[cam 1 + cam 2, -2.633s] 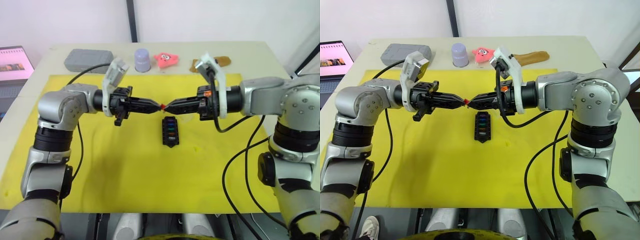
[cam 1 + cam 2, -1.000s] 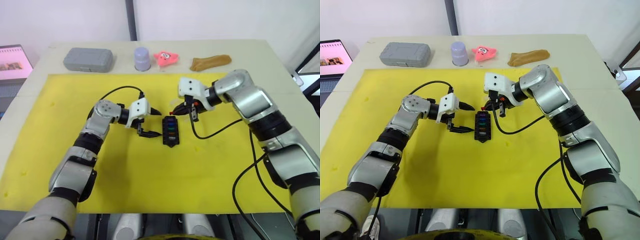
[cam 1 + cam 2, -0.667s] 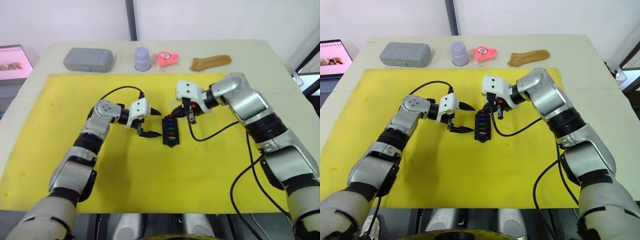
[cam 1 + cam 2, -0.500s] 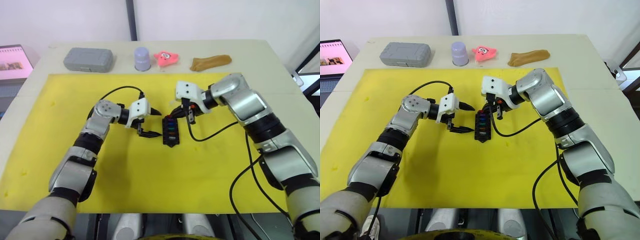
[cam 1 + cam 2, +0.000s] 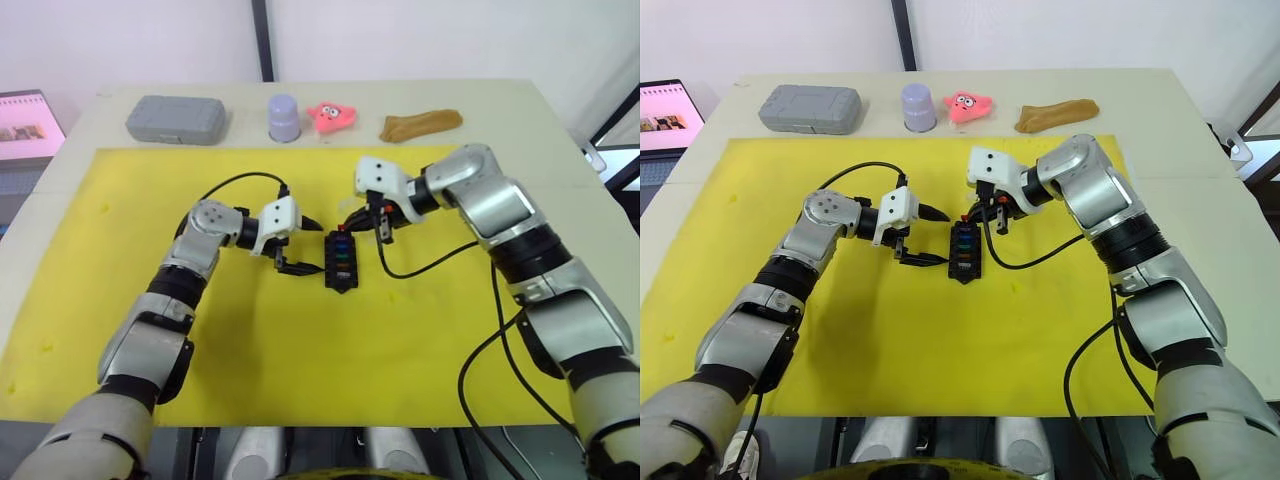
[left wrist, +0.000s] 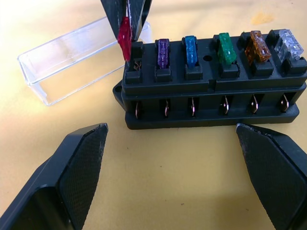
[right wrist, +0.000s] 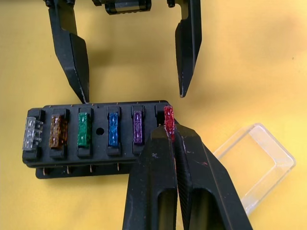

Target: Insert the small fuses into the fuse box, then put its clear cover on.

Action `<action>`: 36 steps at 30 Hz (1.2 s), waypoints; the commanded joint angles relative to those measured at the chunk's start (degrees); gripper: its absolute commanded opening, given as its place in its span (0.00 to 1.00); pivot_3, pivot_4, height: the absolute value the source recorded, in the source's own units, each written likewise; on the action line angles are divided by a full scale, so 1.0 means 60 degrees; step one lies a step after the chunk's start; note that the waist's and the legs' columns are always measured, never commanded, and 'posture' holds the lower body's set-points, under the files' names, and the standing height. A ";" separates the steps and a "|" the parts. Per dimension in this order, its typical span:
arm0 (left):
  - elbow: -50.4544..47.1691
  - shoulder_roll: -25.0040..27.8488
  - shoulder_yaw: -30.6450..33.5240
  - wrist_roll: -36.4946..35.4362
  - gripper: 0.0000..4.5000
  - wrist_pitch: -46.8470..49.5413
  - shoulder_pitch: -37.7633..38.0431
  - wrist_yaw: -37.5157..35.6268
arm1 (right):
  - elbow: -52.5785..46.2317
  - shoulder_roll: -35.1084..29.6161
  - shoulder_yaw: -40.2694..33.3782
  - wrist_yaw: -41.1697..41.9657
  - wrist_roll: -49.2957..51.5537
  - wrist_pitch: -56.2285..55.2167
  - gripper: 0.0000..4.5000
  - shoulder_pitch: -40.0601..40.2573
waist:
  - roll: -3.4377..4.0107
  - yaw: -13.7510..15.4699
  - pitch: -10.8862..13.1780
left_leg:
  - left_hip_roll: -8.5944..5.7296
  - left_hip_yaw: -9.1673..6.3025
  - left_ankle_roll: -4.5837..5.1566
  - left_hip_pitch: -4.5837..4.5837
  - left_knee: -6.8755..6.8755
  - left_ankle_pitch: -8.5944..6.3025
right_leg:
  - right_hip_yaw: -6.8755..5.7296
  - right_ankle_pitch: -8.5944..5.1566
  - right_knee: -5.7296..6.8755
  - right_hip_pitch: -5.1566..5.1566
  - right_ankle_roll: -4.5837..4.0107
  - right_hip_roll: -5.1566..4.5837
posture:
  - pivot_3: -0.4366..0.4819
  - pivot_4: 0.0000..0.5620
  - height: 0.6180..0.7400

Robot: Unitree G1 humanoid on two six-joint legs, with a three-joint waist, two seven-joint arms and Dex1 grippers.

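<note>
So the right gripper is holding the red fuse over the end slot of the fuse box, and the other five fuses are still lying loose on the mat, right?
Not quite. The right gripper does hold the red fuse at the end slot of the fuse box, but the other five fuses already sit in their slots, as the left wrist view shows.

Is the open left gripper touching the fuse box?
Touching. In the left wrist view, one fingertip of the left gripper meets the edge of the fuse box; the right wrist view shows that fingertip at the box's far edge.
</note>
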 commanded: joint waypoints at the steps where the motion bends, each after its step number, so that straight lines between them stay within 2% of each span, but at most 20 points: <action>1: -0.0187 -0.0022 0.0149 -0.0014 0.99 -0.0192 -0.0189 0.0021 | -0.0212 0.0047 -0.0316 0.0048 -0.0012 0.0072 0.00 -0.0199 | 0.0000 -0.0011 0.0000 | 0.0000 0.0000 0.0000 0.0000 0.0000 0.0000 | 0.0000 0.0000 0.0000 0.0000 0.0000 0.0000 | 0.48 0.27 1.00; 11: -0.0246 -0.0035 0.0168 -0.0001 0.99 -0.0165 -0.0162 0.0028 | -0.0190 0.0151 -0.0187 0.0026 -0.0160 0.0000 0.00 -0.0035 | 0.0000 -0.0187 0.0000 | -0.0002 -0.0003 0.0000 0.0000 0.0000 0.0000 | -0.0002 0.0000 0.0005 0.0001 0.0001 -0.0005 | 0.48 0.27 1.00; 36: -0.0449 -0.0033 0.0137 -0.0010 0.99 -0.0156 -0.0031 -0.0051 | 0.0663 0.0564 0.0029 0.0304 -0.0969 -0.0594 0.00 -0.0307 | 0.0004 -0.0195 -0.0003 | -0.0002 -0.0005 -0.0001 0.0001 0.0004 0.0001 | -0.0002 0.0000 0.0012 0.0000 0.0001 -0.0005 | 0.48 0.27 1.00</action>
